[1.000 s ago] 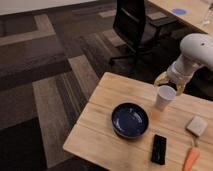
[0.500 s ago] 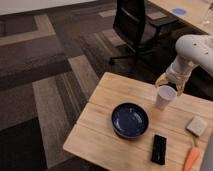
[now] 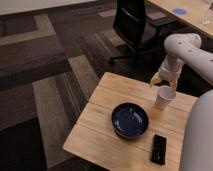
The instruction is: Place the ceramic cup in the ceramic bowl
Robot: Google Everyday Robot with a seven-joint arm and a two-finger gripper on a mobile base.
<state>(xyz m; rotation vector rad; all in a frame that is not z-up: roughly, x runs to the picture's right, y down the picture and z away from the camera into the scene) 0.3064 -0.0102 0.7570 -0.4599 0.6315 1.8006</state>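
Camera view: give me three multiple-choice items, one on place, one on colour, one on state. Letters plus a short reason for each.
1. Where is the ceramic cup relative to the ceramic bowl?
A. Inside it
B. Outside it, off its far-right side, just below the gripper
C. Stacked under it

2. What colour is the ceramic bowl?
A. White
B. Red
C. Dark navy blue

3. What state is the ceramic bowl in?
A. Upright and empty
B. Upright with the cup in it
C. Turned upside down

Answers:
1 B: the cup sits clear of the bowl's rim, with the gripper directly over its top.
2 C: its inside and wall are both glossy dark blue.
3 A: its open side faces up and only bare blue interior shows.
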